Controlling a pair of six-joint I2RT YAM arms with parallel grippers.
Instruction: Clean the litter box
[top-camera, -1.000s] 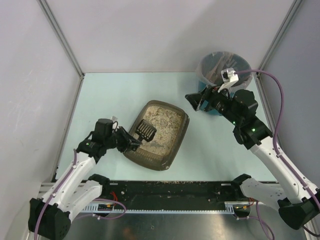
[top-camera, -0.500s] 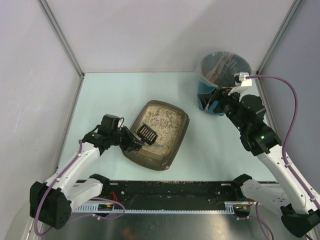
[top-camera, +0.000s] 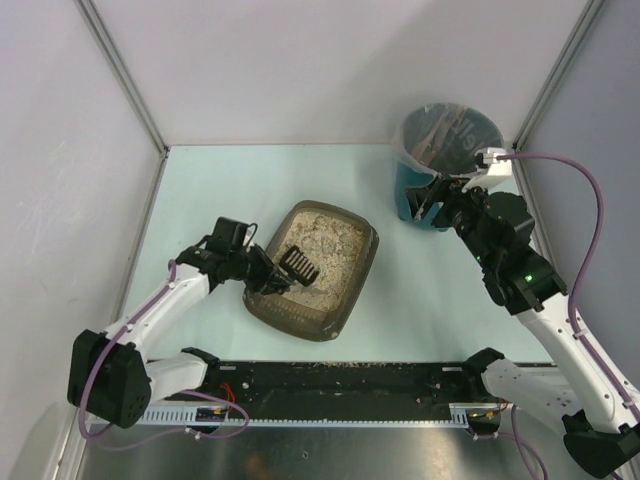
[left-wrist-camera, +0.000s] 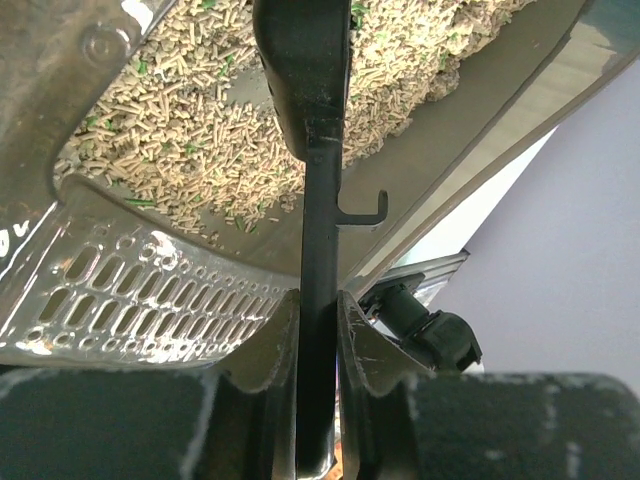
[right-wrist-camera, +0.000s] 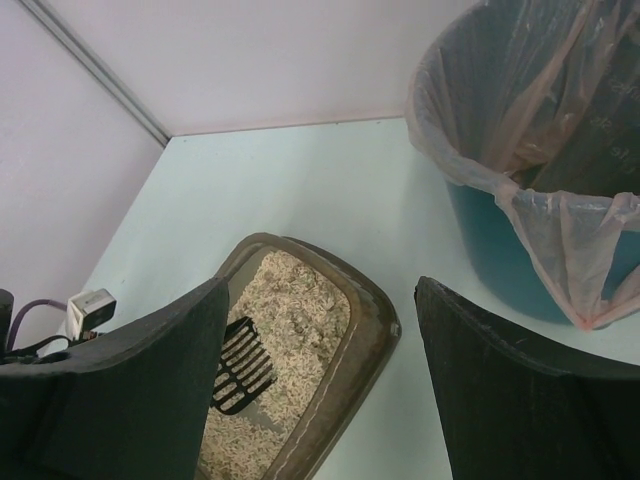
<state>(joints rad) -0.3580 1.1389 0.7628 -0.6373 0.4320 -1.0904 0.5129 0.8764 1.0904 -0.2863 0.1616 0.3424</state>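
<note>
On the bench (top-camera: 220, 190), seen from above, the litter box (top-camera: 300, 318) lies at an angle near the middle, with beige litter (top-camera: 330, 240) filling its dark brown tray. At the box's left rim the left end effector (top-camera: 262, 277) is clamped on the handle of a small black scoop (top-camera: 298, 264), whose slotted head sits over the litter in the left half of the box. A teal bin (top-camera: 407, 190) with a clear bag liner stands well to the right of the box and farther back. The right end effector (top-camera: 428, 200) hovers to the right of the box, close by the bin's near side, spread wide with nothing in it

In the left wrist view, the fingers (left-wrist-camera: 268, 345) press on either side of the thin black handle, which runs straight up to the scoop's head above the litter. A small hook (left-wrist-camera: 365, 215) juts from the handle's right side. The litter shows as pale pellets with a few green ones, and the box's brown rim slants away to the right of the handle

In the right wrist view, the two dark fingers (right-wrist-camera: 130, 390) stand far apart and empty. The box lies below and between them, with the scoop's head on its left side. The bin rises to the right of the box, its liner folded over the rim
</note>
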